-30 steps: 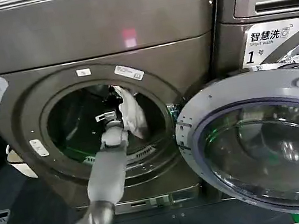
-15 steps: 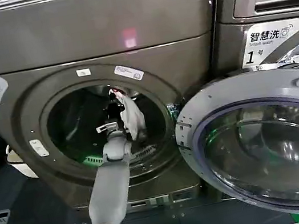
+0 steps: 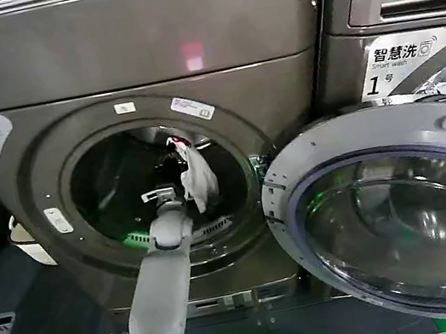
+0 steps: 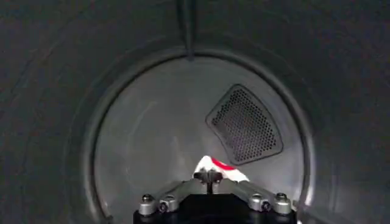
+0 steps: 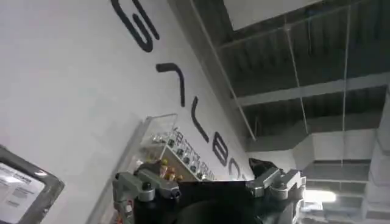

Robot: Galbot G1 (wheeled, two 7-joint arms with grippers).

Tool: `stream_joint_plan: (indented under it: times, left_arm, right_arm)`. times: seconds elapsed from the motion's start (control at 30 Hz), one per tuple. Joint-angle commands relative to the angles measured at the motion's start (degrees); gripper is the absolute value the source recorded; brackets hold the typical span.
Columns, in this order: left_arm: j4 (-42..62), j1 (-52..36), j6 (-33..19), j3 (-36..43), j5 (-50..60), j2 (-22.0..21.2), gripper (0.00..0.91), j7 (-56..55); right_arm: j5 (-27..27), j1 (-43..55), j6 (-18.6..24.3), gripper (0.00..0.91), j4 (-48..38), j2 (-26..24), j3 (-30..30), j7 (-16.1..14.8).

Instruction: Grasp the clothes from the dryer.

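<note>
The left gripper (image 3: 172,160) is reaching through the round opening of the dryer (image 3: 134,53), its fingers clenched on a white garment with a red edge (image 3: 194,172) that is hanging from them inside the drum, near the upper right of the opening. In the left wrist view the cloth (image 4: 218,168) is bunching at the closed fingertips, with the perforated vent (image 4: 245,125) on the drum's back wall behind it. The open dryer door (image 3: 396,214) is standing to the right, clear of the arm. The right gripper (image 5: 210,182) is pointing up at a lettered wall, its fingers spread with nothing between them.
</note>
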Motion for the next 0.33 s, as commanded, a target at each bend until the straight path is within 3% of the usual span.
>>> stream_joint_plan:
  times: [0.03,0.33]
  left_arm:
    - [-1.6,1.0,0.9,0.0,0.0,0.4,0.0,1.5]
    - [-1.7,0.8,1.1,0.3,0.0,0.1,0.0,2.1]
  right_arm:
    - [-0.1,0.0,-0.2,0.907,0.5,0.0,0.0,-0.3]
    - [-0.1,0.3,-0.3,0.907,0.9,0.4,-0.4,-0.7]
